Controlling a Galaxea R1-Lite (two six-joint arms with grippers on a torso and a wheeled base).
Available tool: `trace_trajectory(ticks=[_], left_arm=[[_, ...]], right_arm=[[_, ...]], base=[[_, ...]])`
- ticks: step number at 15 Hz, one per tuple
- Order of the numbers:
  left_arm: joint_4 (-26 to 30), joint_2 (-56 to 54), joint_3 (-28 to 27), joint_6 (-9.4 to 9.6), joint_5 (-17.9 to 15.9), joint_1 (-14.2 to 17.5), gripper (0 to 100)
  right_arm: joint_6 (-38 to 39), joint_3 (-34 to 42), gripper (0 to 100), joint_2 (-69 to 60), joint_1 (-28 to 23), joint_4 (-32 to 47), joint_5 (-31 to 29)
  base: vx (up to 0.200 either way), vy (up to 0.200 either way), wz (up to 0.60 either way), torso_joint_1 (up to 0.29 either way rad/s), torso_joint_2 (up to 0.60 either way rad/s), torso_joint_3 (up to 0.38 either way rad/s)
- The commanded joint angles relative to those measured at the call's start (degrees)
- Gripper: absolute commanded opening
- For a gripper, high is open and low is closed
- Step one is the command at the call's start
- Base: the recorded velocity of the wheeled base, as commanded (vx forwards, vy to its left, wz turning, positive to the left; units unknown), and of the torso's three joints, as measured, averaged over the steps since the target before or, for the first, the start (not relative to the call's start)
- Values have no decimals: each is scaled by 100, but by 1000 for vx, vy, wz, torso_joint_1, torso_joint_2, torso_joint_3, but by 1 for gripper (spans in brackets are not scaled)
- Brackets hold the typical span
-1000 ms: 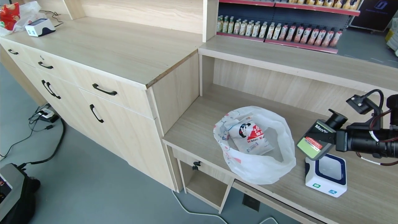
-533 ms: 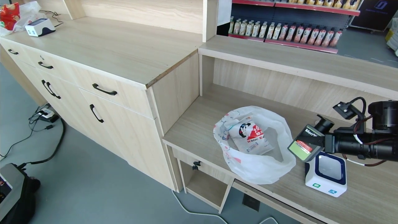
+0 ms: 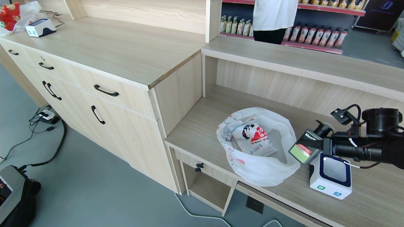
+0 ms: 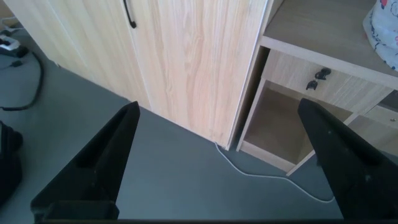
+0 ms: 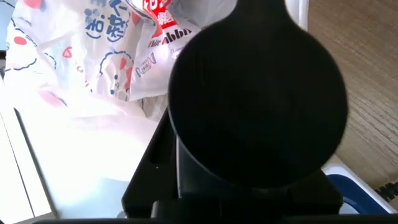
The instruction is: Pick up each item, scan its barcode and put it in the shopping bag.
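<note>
Holding a dark bottle (image 3: 305, 145) with a green and red label, the right hand (image 3: 325, 146) is clamped on it, with the arm stretched roughly level above the tabletop (image 3: 202, 126).

- Dark bottle: in the air, lying close to level, labelled end turned toward the shopping bag (image 3: 252, 173). It hangs between the bag's right rim and the scanner (image 3: 331, 178), just above the scanner's edge nearest the bag, and touches neither that can be seen.
- Shopping bag: white plastic with small printed figures, standing open on the tabletop near its front edge. It holds 1 snack packet (image 3: 254, 138), white with red and black print, lying tilted against the bag's far-left wall.
- Scanner: white box with a dark blue frame round a pale window, 2 small coloured marks on its front. It sits on the tabletop just beside the bag, on the robot's right.
- Left hand (image 4: 214, 162): 2 dark fingers (image 4: 93, 168) spread wide apart, nothing between them. It is held high over the grey floor (image 4: 174, 180), in front of the light-wood cabinet (image 4: 193, 56) and the open cubby under the tabletop.
- Higher counter, on the robot's left: a second scanner (image 3: 40, 26) at the far corner, beside a white bag with a red packet (image 3: 9, 14) in it.
- Shelf (image 3: 303, 44) behind the tabletop: 2 rows of drink bottles (image 3: 311, 34).
</note>
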Motion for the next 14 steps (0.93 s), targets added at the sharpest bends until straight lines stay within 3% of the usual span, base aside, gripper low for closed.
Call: trace_trajectory(ticks=[1, 9, 12, 14], left_arm=[[1, 0, 0, -2, 0, 2, 100], [1, 0, 0, -2, 0, 2, 100], [1, 0, 0, -2, 0, 2, 100], [1, 0, 0, -2, 0, 2, 100]], right_arm=[[-10, -169, 0, 267, 6, -10, 132], [-10, -46, 0, 21, -20, -27, 176], [-80, 77, 0, -454, -328, -89, 853], [-221, 244, 0, -770, -442, -80, 835]], base=[[0, 0, 0, 0, 0, 0], [0, 0, 0, 0, 0, 0], [0, 0, 0, 0, 0, 0], [0, 0, 0, 0, 0, 0]])
